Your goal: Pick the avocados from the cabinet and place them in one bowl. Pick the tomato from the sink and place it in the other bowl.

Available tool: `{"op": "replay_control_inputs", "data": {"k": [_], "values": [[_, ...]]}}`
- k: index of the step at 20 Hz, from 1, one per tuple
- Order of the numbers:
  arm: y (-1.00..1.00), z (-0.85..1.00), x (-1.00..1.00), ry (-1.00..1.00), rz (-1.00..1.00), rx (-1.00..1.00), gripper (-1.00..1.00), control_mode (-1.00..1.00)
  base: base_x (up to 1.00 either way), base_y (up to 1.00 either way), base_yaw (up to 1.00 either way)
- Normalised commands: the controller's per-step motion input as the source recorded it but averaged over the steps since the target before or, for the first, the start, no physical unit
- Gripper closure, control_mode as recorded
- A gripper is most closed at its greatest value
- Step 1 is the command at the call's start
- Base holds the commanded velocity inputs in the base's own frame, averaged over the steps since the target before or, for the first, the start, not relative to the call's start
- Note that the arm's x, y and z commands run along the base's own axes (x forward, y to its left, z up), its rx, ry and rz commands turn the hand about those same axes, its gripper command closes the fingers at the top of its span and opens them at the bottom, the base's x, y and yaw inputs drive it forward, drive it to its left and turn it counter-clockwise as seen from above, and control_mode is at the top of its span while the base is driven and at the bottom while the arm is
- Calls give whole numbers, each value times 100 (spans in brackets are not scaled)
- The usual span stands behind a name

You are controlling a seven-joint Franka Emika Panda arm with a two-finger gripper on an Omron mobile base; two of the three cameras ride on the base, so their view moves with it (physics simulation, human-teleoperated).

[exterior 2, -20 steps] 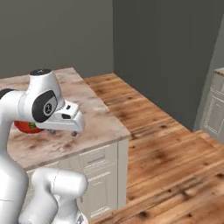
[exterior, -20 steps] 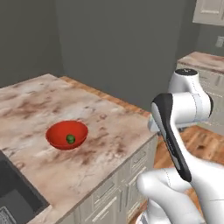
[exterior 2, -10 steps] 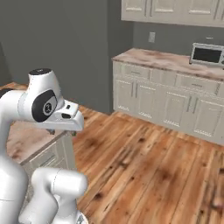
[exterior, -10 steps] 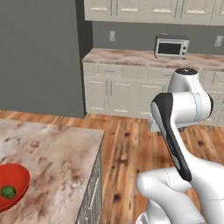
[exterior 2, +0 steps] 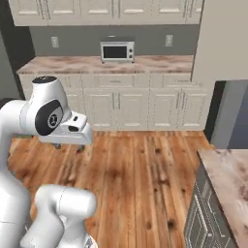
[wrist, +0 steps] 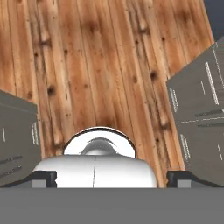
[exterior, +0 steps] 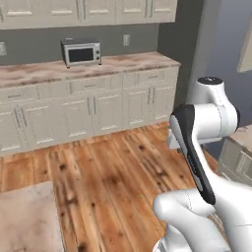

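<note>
My gripper [exterior 2: 68,147] hangs from the folded arm and points down at the wooden floor [wrist: 100,65]. In the hand view the gripper [wrist: 111,177] stands open, its two dark fingertips [wrist: 43,177] far apart with nothing between them. The avocados, the cabinet, the tomato, the sink and both bowls are out of view.
A marble counter [exterior 2: 121,64] with a microwave [exterior 2: 116,51] runs along the far wall over cream cupboards [exterior: 93,110]. A marble island corner [exterior: 24,216] lies at the lower left, another counter end [exterior 2: 227,174] at the right. Grey drawer fronts [wrist: 197,100] flank the floor.
The whole picture has swung round as the base turned: the island with the red bowl slid out of sight and the far wall counter came into view. The arm's pose is unchanged.
</note>
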Motion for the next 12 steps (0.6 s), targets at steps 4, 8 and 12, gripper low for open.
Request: {"op": "replay_control_inputs", "data": {"k": [4, 8, 12], "values": [[0, 0, 0, 0, 0, 0, -100, 100, 29, 0, -81], [0, 0, 0, 0, 0, 0, -100, 100, 28, 0, -82], [0, 0, 0, 0, 0, 0, -100, 100, 29, 0, -81]]}}
